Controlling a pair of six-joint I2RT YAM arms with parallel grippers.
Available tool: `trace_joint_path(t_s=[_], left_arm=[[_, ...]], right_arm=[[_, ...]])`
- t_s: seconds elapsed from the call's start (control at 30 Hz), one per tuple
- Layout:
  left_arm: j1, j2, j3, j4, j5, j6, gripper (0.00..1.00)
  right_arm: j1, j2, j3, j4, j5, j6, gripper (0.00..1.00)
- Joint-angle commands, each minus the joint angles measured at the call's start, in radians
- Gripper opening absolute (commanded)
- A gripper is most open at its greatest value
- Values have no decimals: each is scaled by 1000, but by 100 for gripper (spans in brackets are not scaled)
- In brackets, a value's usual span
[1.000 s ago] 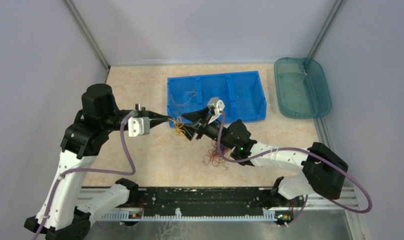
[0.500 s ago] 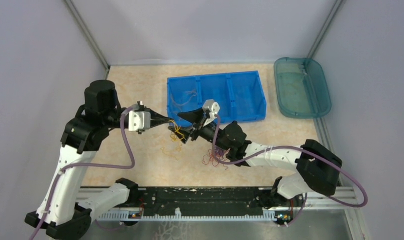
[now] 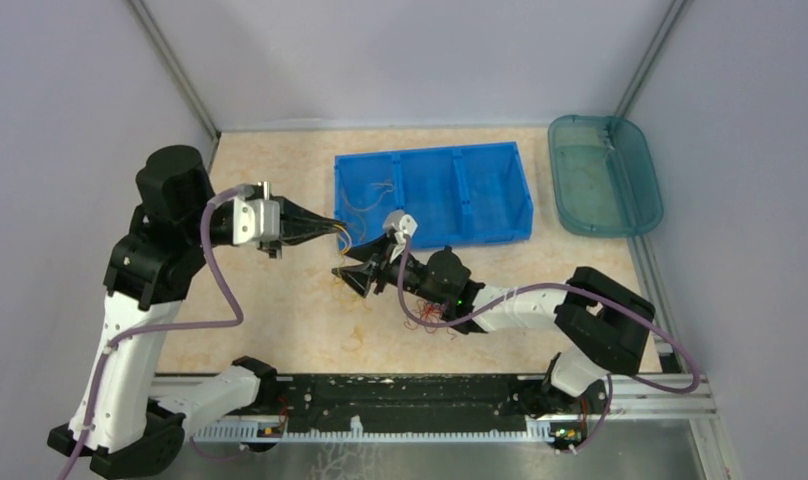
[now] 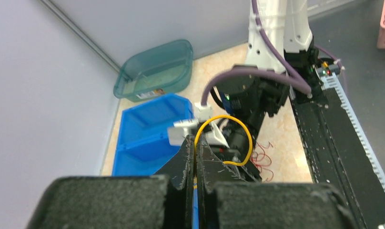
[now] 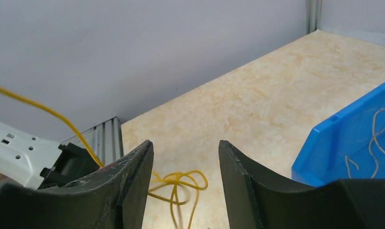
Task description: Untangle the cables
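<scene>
Currently your left end effector is pinched shut on one yellow cable lifted over the bench left of the blue bin, right end effector parted and empty close by; light, springy wire, so take single strands near an end.

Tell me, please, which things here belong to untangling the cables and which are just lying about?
Belong to the job:
- yellow cable, pinched in the shut left tool
- the rest of that yellow cable, hanging in the air, near the open right tool
- red cables, on the table
- blue bin, likely: thin wires lie inside

Just lying about:
- teal tub, far right
</scene>
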Motion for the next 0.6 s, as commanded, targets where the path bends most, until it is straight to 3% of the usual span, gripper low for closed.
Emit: trace_joint_path(t_s=[0.0, 0.27, 0.57], left_arm=[[-4, 15, 87, 133, 57, -168, 1], [-4, 29, 136, 278, 80, -372, 1], [-4, 26, 153, 310, 25, -331, 1]], right_arm=[[20, 31, 12, 80, -34, 30, 52], [27, 67, 12, 108, -44, 54, 50], [34, 52, -26, 115, -25, 60, 49]])
